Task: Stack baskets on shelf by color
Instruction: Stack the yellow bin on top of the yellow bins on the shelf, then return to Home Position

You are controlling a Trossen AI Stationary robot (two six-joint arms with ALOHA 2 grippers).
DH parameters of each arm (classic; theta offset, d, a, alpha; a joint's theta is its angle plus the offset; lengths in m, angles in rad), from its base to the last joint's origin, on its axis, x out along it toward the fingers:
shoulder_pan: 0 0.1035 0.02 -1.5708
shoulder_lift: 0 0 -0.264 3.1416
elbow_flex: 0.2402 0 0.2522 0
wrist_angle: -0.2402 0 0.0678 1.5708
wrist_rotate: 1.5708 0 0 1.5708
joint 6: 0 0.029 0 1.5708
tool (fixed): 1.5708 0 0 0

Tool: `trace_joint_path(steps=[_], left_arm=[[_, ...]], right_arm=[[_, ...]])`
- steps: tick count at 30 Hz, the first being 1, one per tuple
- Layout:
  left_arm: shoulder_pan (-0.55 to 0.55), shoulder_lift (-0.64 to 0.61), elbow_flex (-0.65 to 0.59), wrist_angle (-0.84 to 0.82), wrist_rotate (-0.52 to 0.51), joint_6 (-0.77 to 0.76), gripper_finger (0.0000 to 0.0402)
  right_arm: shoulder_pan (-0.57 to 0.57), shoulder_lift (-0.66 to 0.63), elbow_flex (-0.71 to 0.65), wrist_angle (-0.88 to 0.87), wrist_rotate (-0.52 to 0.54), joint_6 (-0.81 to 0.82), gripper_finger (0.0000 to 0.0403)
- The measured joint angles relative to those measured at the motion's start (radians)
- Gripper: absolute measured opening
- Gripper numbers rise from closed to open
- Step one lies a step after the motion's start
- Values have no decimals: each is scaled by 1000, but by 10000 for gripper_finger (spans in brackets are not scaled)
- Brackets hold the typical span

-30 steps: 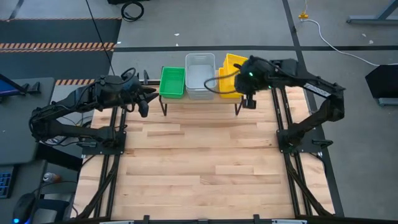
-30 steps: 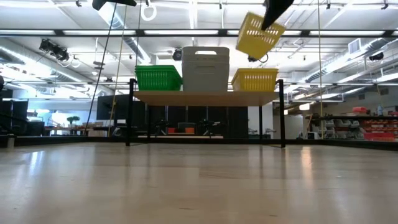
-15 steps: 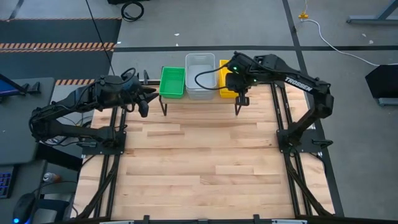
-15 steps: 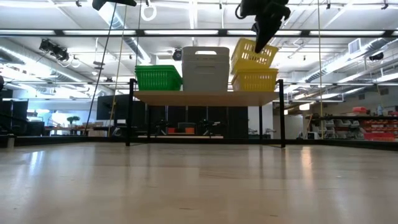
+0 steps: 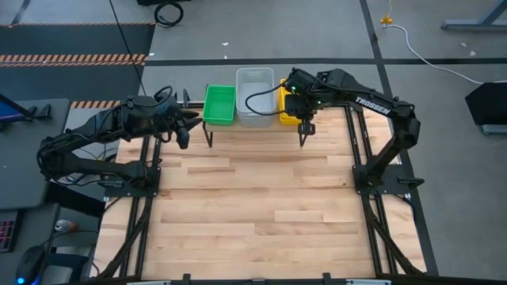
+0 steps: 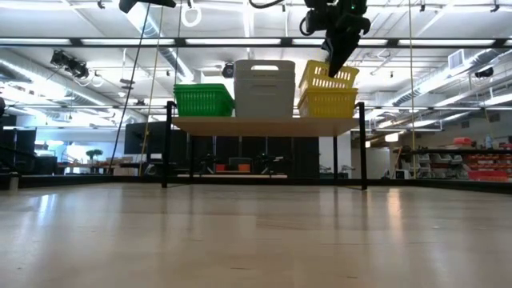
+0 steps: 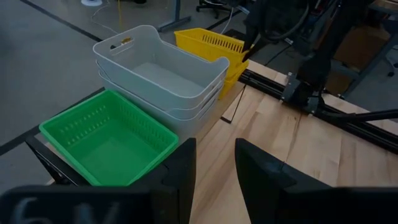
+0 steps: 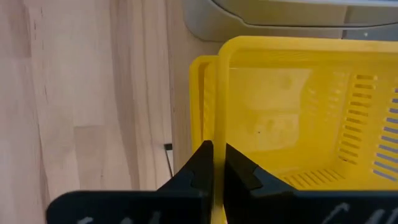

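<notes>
On the small wooden-topped shelf (image 6: 264,125) with black legs sit green (image 5: 219,104), pale grey (image 5: 255,95) and yellow plastic baskets (image 6: 328,102) — side by side. The right gripper (image 8: 217,163) pinches the wall of the upper yellow basket (image 8: 292,118), tilted on that yellow stack; the left gripper (image 7: 211,168) waits beside the shelf's green end — jaws apart.

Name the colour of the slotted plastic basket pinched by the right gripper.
Yellow: the slotted plastic basket in the right gripper, clearest in the right wrist view.
</notes>
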Motion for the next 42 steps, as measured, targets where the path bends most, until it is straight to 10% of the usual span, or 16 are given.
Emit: trace_joint_path(steps=[26, 42], left_arm=[[0, 0, 0, 3, 0, -1, 117], [0, 0, 0, 35, 0, 0, 117]], right_arm=[[0, 1, 0, 6, 1, 11, 93], [42, -215, 0, -3, -94, 428, 99]])
